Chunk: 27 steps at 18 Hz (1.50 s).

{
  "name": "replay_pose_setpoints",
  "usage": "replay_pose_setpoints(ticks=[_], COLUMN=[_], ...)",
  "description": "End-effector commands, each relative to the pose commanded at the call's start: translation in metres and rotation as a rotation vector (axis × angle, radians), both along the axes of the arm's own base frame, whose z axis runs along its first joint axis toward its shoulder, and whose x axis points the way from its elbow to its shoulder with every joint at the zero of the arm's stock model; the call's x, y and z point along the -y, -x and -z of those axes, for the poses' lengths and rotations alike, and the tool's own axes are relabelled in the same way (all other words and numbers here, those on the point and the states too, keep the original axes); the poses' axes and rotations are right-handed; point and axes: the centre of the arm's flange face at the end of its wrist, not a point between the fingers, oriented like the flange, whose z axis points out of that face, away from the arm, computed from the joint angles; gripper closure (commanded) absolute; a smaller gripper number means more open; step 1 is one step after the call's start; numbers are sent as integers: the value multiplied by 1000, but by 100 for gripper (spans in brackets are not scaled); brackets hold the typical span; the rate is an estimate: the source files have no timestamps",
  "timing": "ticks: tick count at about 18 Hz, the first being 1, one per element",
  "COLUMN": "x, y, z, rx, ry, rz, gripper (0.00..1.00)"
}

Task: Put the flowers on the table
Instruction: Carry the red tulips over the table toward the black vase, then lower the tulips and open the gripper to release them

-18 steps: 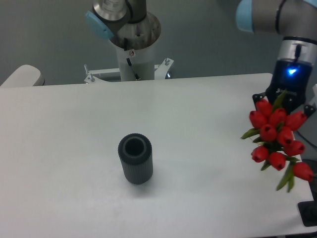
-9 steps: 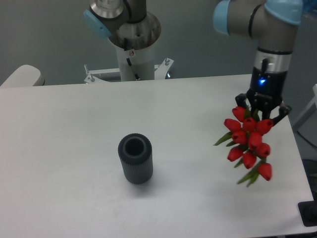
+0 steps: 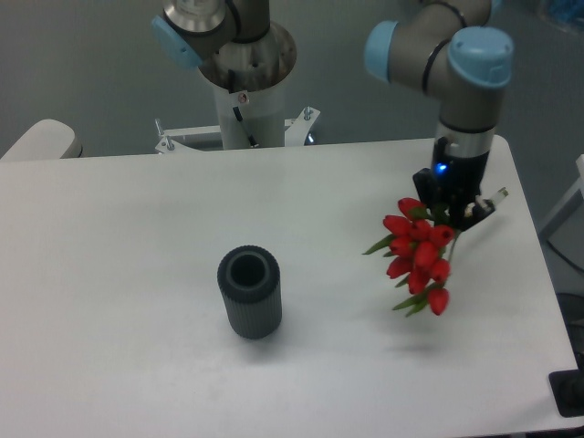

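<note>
Setting: grey wall behind; large white rectangular bench [image 3: 137,237] with rounded corners and a smooth matte top, the robot's white pedestal base [image 3: 246,100] at its far edge

Other item: dark grey ribbed cylindrical vase [image 3: 249,292], upright, open mouth up, left of centre and well apart from the arm's end

Task thing: small bunch of red tulip buds with green leaves [image 3: 417,251] hangs in the air over the right part of the bench, heads pointing down and toward the camera, a faint shadow on the white surface below; not touching the bench as far as I can judge

Step in hand: carrying the bunch to a spot for setting down; placing not yet done

Doing it well: lower gently over bare bench, well clear of the right edge and of the vase; bring the heads close to the surface before letting go, so the bunch lies flat rather than drops or rolls; likely best tilted so the buds are not crushed

Pincer: black two-finger pincer [image 3: 453,208] below the blue light, closed narrowly on the stem end of the bunch; fingers partly hidden by buds
</note>
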Motion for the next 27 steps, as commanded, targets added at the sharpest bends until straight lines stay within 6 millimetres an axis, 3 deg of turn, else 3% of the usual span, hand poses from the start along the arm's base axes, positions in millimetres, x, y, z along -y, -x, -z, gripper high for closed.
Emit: replay_pose_setpoints(ticks=[2,5,12,20,23,27], x=[-4,2,7,1,-3,-5], y=[-26,-43,-42,-57,-55,-46], z=[8,27,33,55,58,52], rx=[19,41,25,60,64,45], ry=[13,76,150,183,185,171], rz=[30,33,31,55,64,59], gripper=[71,71,71,66,57,25])
